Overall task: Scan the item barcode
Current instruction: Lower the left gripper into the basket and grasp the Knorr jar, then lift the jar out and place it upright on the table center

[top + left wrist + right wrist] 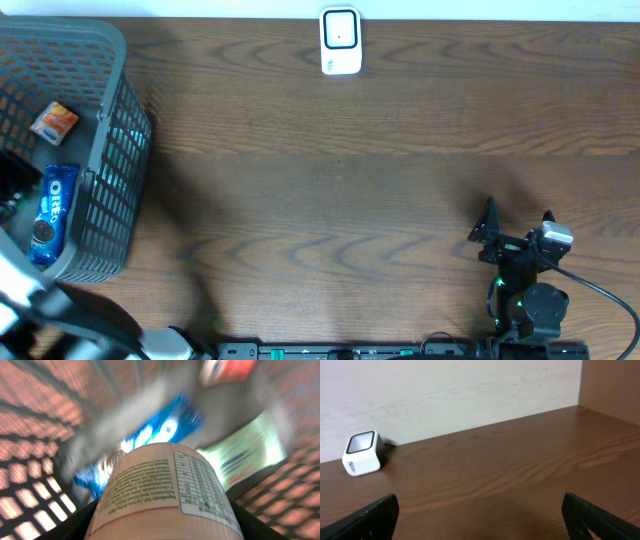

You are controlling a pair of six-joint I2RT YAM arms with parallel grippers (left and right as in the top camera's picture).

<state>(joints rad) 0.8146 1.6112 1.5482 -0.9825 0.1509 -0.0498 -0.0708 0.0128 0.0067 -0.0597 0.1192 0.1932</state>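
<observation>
Labelled container (167, 495), a pale cylinder with printed ingredient and nutrition panels, is sitting between the fingers (80, 527) of the left gripper (165, 522), inside the grey basket (118, 130) at the table's left end. Both fingers are pressing against its flanks, one on each side, so the grip is reading as clasped on the cylinder. Right gripper (518, 212) is waiting spread wide and empty near the table's front right, well apart from the basket.

Step in hand, as judged: lifting the container out and carrying it to the white scanner (340, 42) at the far edge. For a clean result, raising it straight up is advisable until it is clearing the basket rim and the blue Oreo packet (55, 210) lying near it; a slanted pull is risking a snag on the mesh wall. No barcode is showing on the face turned toward the wrist camera, so the cylinder is probably needing rotation until the code is facing the scanner window.
</observation>
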